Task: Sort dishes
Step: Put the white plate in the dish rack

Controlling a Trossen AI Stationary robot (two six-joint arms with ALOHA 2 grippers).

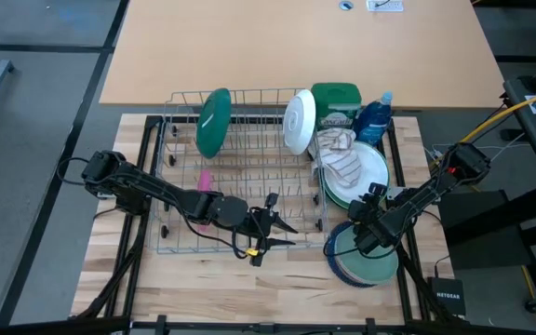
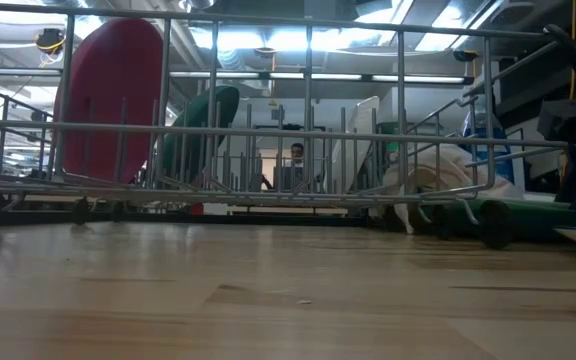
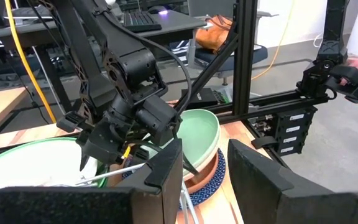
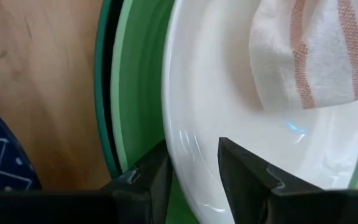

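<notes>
A wire rack (image 1: 240, 200) holds a dark green plate (image 1: 213, 121), a white plate (image 1: 299, 121) and a small pink plate (image 1: 205, 179), all standing on edge. Right of the rack, a large white plate (image 4: 229, 112) lies on a light green plate (image 4: 138, 93) and a dark green one (image 4: 101, 93). My right gripper (image 4: 191, 180) is open, with one finger on each side of the large white plate's near rim. Near it, a pale teal plate (image 3: 197, 127) tops a brown and a navy plate (image 1: 338, 265). My left gripper (image 3: 207, 174) is open and empty above the rack's near right corner. My right gripper straddles the large white plate's near rim (image 4: 182, 155), slanting down from the table's near right, one finger over the plate's inside and one outside above the green plate. Whether the fingers touch the rim I cannot tell. The plate lies flat on its stack.
A beige-and-white striped cloth (image 4: 309, 50) lies on the large white plate's far part. A green square-lidded tub (image 1: 335, 98) and a blue bottle (image 1: 372, 118) stand right of the rack's far right corner. The two grippers are close together near the small plate stack.
</notes>
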